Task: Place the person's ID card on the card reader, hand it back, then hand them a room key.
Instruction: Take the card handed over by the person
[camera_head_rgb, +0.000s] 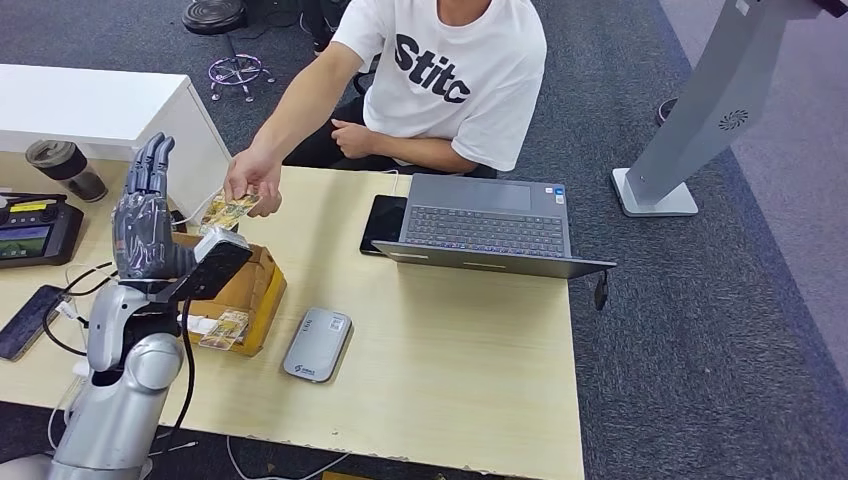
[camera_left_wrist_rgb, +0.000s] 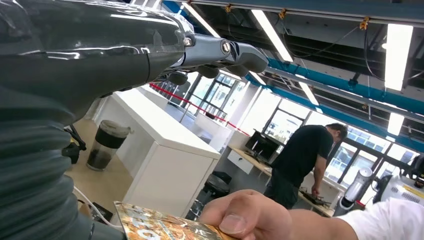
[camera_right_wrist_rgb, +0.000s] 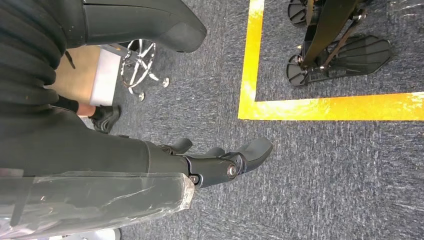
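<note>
left hand (camera_head_rgb: 140, 225) raised with fingers straight and apart, holding nothing; the person's hand (camera_head_rgb: 252, 180) offers the id card (camera_head_rgb: 232, 209) just beside it. take the card by its free edge, above the open box (camera_head_rgb: 317, 344). right hand (camera_right_wrist_rgb: 220, 162) hangs empty, fingers loosely extended.

My left arm (camera_head_rgb: 125, 385): silver, smooth rounded shells joined at a ball-like elbow, with a black cable looping along its side. A black box-shaped camera block (camera_head_rgb: 212, 266) is mounted at the wrist. My left hand (camera_head_rgb: 140, 215): dark grey, glossy back, slim segmented fingers (camera_head_rgb: 152, 158). Seen from the wrist, a grey ribbed cover, clear film over the shell, a silver screw at a finger hinge. My right hand (camera_right_wrist_rgb: 220, 162): same dark grey, thick thumb (camera_right_wrist_rgb: 150, 20), screw-headed pivot, film-wrapped cover.
</note>
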